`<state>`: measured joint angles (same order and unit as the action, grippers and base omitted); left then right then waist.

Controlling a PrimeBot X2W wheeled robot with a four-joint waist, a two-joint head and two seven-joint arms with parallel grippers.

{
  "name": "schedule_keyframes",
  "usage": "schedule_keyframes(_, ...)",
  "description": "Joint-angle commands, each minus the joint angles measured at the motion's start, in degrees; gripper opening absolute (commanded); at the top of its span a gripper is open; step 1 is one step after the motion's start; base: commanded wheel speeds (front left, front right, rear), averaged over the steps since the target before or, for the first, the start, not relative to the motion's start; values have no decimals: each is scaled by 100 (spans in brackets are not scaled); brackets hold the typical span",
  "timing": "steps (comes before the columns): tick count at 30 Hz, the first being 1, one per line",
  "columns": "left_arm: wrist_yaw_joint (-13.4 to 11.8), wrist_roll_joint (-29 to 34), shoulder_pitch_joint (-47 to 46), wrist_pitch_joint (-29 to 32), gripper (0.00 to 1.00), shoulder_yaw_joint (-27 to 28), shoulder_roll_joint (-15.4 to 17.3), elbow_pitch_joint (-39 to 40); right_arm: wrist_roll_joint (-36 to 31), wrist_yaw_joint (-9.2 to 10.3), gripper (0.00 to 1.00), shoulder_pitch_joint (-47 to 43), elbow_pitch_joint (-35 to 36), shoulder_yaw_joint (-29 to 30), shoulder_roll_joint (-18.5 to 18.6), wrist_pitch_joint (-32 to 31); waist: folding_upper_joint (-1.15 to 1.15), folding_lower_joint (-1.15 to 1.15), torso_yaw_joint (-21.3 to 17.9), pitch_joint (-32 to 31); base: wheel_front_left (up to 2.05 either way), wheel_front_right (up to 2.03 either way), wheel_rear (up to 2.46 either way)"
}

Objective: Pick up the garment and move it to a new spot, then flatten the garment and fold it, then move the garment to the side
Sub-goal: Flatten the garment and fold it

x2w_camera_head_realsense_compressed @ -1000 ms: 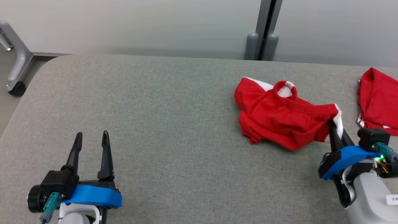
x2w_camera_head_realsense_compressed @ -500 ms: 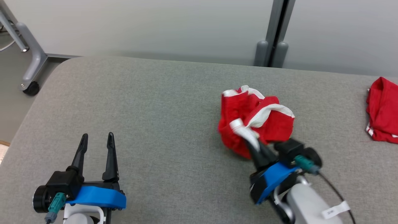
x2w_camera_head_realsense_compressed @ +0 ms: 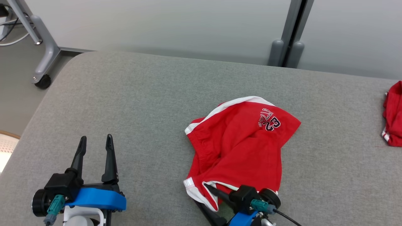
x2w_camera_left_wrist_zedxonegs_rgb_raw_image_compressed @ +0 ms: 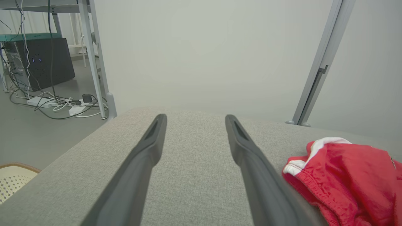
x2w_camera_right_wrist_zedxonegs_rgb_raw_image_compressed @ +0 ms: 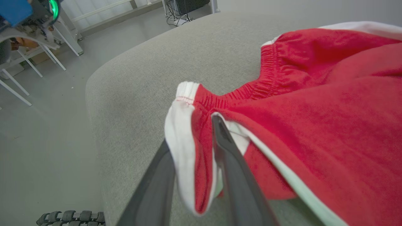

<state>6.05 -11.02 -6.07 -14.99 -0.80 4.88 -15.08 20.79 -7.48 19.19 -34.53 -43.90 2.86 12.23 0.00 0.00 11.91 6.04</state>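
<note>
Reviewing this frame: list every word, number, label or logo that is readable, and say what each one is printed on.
"BULLS": small arched dark lettering on the red shorts, upside down in the head view.
"23": dark number with a white outline, right beside that word on the same shorts.
Left wrist view: a sliver of dark print at the shorts' right edge, too cut off to read.
Second red garment: no lettering can be made out.

Cannot confirm rt gripper hold on garment: hidden fingertip behind white hem. Same gripper cropped at btm edge in head view. Cannot ID red cloth cropped at rt edge.
</note>
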Motion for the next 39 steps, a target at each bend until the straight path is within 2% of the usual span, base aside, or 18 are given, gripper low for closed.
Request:
schedule_keyframes(1,-7,18,-16,-26,100,50,-20,1,80,-2,100,54,-2,1,10,72,0,0,-51,2,0,0,0)
schedule_keyframes(10,14,51,46,-26,100,185,2,2,73,-3,100,201,463,405,17,201,0,0,-351,-70,0,0,0)
schedule_keyframes(15,34,58,65,-26,100,276,38,38,-61,-3,100,41,953,732,180,15,0,0,-469,-92,0,0,0)
schedule_keyframes(23,9,105,88,-26,100,302,13,137,-346,-3,100,-384,1608,1726,396,-308,0,0,-551,-76,0,0,0)
schedule_keyframes(30,17,138,58,-26,100,309,-7,192,-747,-3,100,-790,1563,2518,383,-548,0,0,-555,18,0,0,0)
schedule_keyframes(39,34,154,-12,-26,100,291,-34,212,-949,-3,100,-1061,821,2726,183,-505,0,0,-508,146,0,0,0)
